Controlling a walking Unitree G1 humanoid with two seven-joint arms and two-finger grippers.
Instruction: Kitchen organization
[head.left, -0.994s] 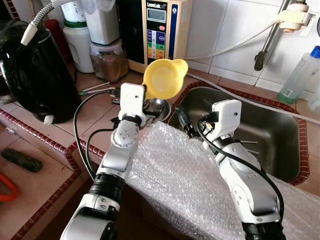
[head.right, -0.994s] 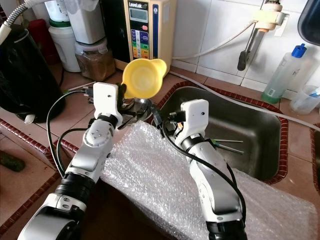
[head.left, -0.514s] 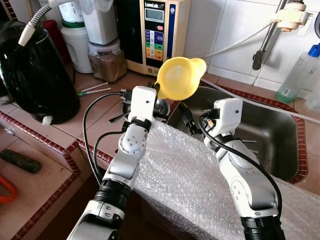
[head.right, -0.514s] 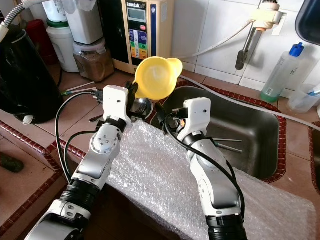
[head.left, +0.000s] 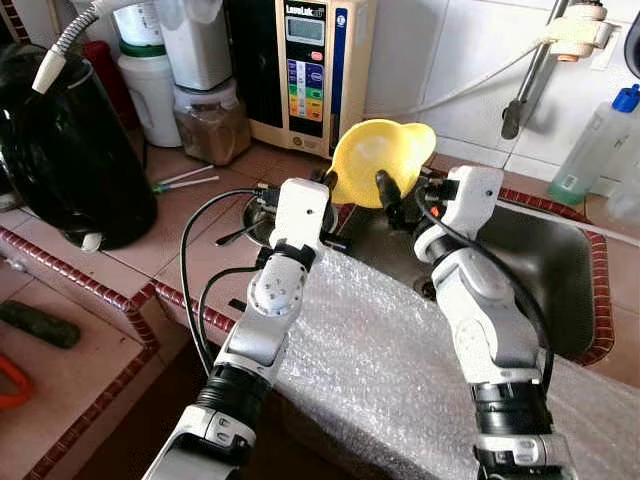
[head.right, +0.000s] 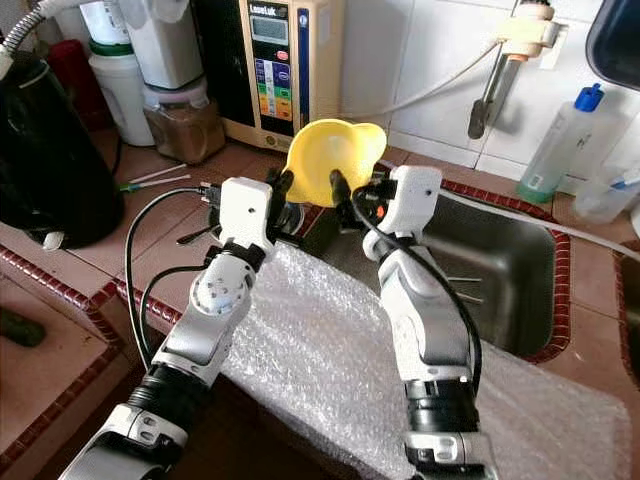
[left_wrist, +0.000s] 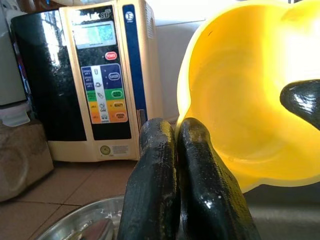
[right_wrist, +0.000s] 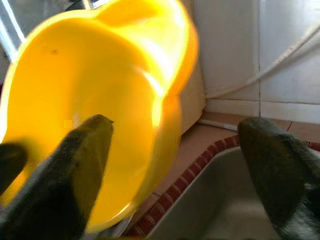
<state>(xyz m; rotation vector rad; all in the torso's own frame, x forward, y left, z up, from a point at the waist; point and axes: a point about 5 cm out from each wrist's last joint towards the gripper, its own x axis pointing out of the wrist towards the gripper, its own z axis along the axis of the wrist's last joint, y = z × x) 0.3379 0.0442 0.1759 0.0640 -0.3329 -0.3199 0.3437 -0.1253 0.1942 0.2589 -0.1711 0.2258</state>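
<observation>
Yellow cup (head.left: 378, 160) being held at the sink (head.left: 560, 270) edge.
The left gripper (left_wrist: 175, 150) is pinching its rim; the right gripper (right_wrist: 170, 165) is spreading wide around it.

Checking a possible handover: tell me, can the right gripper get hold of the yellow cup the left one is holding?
Probably yes. The right gripper is open with one finger already inside the yellow cup, whose rim the left gripper pinches. Nothing lies between.

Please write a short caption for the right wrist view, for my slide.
Open right gripper straddles the rim of the yellow cup above the sink.
</observation>
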